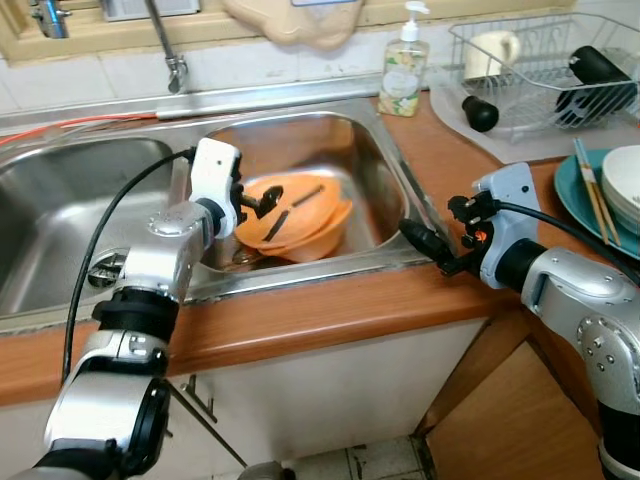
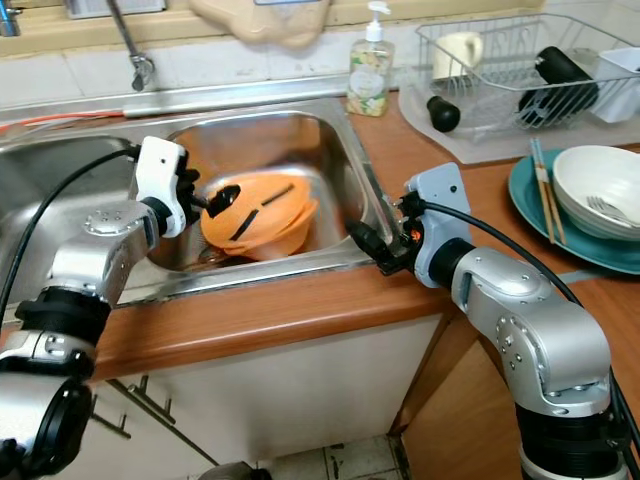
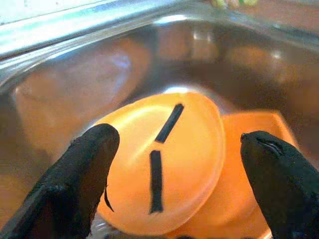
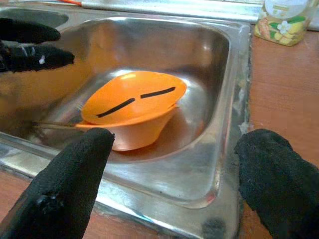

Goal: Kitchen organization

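Currently the orange bowls (image 1: 300,222) sit nested in the right basin of the sink (image 1: 385,185), tilted toward its front wall, presumably left there for washing or removal to the dish rack (image 1: 545,75) at the counter's back right corner. The left gripper (image 1: 262,203) hangs over the basin's left wall, arm bent at the elbow, fingers spread apart and grasping nothing, just beside the upper bowl's rim. The right gripper (image 1: 432,245) rests at the sink's front right corner, forearm level across the counter (image 1: 440,150), fingers likewise released.
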Robot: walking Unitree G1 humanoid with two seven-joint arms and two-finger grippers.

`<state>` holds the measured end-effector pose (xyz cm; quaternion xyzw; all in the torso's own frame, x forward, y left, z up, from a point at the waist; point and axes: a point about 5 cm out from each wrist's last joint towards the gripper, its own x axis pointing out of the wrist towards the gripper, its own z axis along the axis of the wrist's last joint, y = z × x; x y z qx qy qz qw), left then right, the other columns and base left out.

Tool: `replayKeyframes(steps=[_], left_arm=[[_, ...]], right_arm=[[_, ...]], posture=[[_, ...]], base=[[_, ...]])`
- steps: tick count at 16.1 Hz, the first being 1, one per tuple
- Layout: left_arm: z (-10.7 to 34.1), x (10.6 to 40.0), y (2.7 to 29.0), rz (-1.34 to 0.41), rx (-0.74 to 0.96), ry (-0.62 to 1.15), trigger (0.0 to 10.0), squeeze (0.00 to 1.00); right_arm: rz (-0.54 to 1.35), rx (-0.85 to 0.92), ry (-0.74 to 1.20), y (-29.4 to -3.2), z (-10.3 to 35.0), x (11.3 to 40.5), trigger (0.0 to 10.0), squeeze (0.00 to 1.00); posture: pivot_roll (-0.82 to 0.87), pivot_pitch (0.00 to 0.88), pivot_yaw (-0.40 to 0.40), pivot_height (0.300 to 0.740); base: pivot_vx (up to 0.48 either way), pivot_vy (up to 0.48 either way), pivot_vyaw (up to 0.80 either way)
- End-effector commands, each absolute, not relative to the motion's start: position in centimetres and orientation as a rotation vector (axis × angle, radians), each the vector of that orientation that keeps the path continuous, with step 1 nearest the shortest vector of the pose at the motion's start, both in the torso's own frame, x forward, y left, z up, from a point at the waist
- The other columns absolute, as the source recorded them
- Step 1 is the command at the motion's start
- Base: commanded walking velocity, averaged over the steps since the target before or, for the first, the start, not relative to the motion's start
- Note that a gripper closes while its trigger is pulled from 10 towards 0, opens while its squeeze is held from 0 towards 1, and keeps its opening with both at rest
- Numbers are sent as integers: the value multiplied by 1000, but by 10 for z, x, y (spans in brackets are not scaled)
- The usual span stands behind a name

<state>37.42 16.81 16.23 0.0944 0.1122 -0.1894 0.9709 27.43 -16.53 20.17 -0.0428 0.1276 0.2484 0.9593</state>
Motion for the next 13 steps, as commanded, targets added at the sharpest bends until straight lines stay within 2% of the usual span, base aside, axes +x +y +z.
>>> replayKeyframes(steps=[1,2,4,5,6,7,8,10,13], left_arm=[[166,372,177,-341,291,230,10000,871],[168,372,180,-330,309,225,10000,831],[179,370,180,-326,332,149,10000,573],[185,369,179,-330,322,111,10000,545],[191,366,176,-336,285,55,10000,353],[193,361,172,-327,202,12,10000,157],[194,355,170,-313,127,-17,10000,0],[190,341,166,-293,-29,-40,10000,0],[176,328,166,-239,-39,-17,10000,0]], right_arm=[[501,-102,245,-163,203,276,10000,0],[501,-103,244,-163,203,276,10000,0],[495,-108,242,-163,203,276,10000,0],[487,-111,241,-163,202,276,10000,0],[461,-111,227,-163,202,277,10000,0],[414,-86,142,-162,206,279,10000,1000],[347,-54,70,-163,210,280,10000,1000],[200,-36,65,-170,207,280,10000,1000],[157,-67,66,-170,202,279,10000,1000]], posture=[[-169,0,69,740],[-168,0,69,740],[-168,0,71,740],[-170,0,73,740],[-171,0,75,740],[-173,0,75,740],[-174,0,72,740],[-168,0,66,740],[-168,0,62,740]], base=[[0,0,0],[0,0,0],[0,0,0],[0,0,0],[0,0,0],[0,0,0],[0,0,0],[0,0,0],[0,0,0]])
